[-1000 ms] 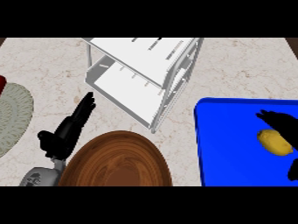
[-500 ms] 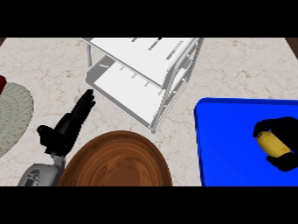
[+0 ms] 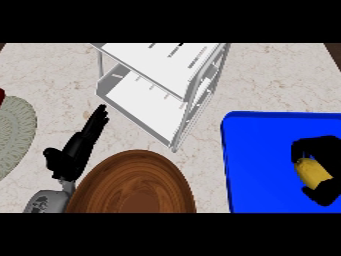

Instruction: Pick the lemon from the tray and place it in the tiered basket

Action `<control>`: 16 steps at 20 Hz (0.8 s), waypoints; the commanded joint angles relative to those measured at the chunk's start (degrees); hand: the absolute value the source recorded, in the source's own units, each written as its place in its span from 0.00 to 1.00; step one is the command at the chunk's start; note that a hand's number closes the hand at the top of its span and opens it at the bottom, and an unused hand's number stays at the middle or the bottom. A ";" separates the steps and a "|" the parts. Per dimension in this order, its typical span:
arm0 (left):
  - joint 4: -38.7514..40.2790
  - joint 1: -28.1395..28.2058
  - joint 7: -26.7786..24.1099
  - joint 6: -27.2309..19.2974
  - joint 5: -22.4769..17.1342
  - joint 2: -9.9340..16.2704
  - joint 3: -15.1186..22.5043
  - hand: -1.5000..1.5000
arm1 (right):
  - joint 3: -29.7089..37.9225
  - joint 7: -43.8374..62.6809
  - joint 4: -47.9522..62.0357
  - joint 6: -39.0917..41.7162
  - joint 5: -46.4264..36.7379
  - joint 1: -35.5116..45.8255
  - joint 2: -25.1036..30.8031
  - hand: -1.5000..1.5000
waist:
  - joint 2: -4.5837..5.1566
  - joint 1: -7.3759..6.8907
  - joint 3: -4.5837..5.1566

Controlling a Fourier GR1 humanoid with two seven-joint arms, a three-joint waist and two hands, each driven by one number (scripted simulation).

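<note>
Within right hand (image 3: pixel 334 164), yellow lemon (image 3: pixel 311 171)

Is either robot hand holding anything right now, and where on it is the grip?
The right robot hand is curled round the lemon over the blue tray, fingers wrapping its top and far side. The left robot hand holds nothing.

Just one cam here, up at head height, looking steeply down on the worktop (image 3: pixel 276 75) from the robot's side, close in, forearms poking in from the lower edge.
</note>
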State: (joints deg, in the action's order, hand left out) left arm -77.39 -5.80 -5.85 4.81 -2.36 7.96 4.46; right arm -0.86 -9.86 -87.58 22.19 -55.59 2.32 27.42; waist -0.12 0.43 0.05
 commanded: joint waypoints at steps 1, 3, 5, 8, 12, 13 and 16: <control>-0.31 1.34 0.59 0.27 -0.69 0.54 -0.77 0.50 | 2.63 16.49 -3.26 -3.25 -2.99 -5.16 -8.21 1.00 | -0.41 1.48 0.08; -1.07 2.68 -0.01 -0.53 -0.08 0.75 -0.84 0.50 | 7.52 24.98 -4.36 -4.49 -3.69 -7.74 -10.10 1.00 | -1.06 3.50 0.22; -0.57 2.72 -0.24 -1.50 -0.34 0.64 -1.97 0.50 | 9.05 32.52 -8.29 -6.89 -5.61 -9.81 -13.75 1.00 | -1.18 4.56 0.36; -1.08 1.92 0.11 -1.03 -0.13 0.79 -1.54 0.50 | 4.76 42.14 -19.83 -9.03 -10.31 -11.99 -21.03 1.00 | -0.83 3.02 0.27; -1.20 3.73 -1.34 -0.99 0.51 -0.46 -0.06 0.50 | -2.16 47.98 -33.52 -12.62 -4.53 -13.74 -27.06 1.00 | -0.77 1.83 0.10; -0.90 0.51 1.08 -1.10 0.45 0.02 -0.48 0.50 | -3.34 49.76 -35.57 -14.32 -0.76 -12.01 -27.14 1.00 | -0.79 2.40 0.04; -1.70 2.88 -0.02 0.55 -0.26 0.44 -0.21 0.50 | -10.00 56.67 -46.29 -14.94 -5.91 -10.38 -27.28 1.00 | -0.60 0.60 0.12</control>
State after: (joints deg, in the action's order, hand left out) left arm -78.36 -3.81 -5.85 4.50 -2.48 8.29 3.71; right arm -4.28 38.68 -122.79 9.29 -60.14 -8.79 2.17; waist -0.87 2.37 0.19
